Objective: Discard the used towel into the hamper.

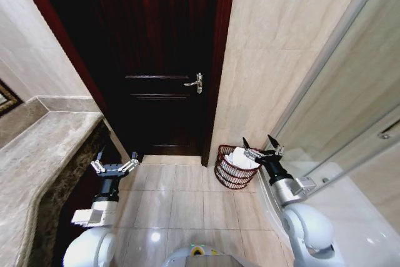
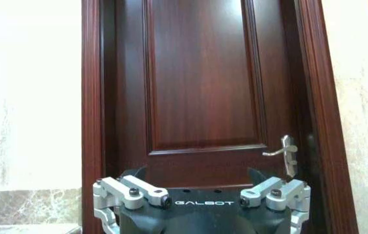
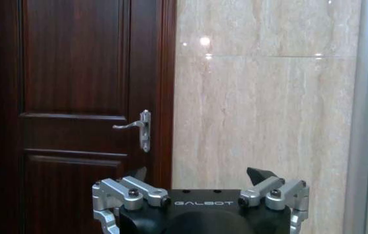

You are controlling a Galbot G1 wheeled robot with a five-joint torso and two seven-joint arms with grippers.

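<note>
A wheeled two-armed robot faced a closed dark reddish-brown panelled wooden door (image 1: pixel 156 60) with a silver lever handle (image 1: pixel 195 82) in a narrow tiled bathroom. A grey-brown marble counter (image 1: pixel 37 154) with a dark stone edge hemmed the passage on the robot's left; a cream stone-tiled wall (image 1: pixel 262 73) and the metal-framed glass panel of a shower enclosure (image 1: pixel 350 92) closed it on the right. Between them lay a strip of glossy beige floor tiles (image 1: pixel 181 198), open from the robot's base up to the door's threshold.

The small round open-weave hamper of dark reddish-brown wire (image 1: pixel 234 170) stood on the floor against the cream wall, just right of the door frame. A crumpled white towel (image 1: pixel 240 157) lay inside it, heaped to the rim.

The right gripper (image 1: pixel 262 145) was held level in the air, well above the hamper's height, its black-tipped fingers spread apart and grasping nothing, clear of the cloth. From its wrist camera the gripper pointed at the wall beside the door.

The left gripper (image 1: pixel 116 159) was held above counter-top height, to the right of the counter's dark edge, well apart from the hamper, fingers likewise spread and empty, pointing at the door.
</note>
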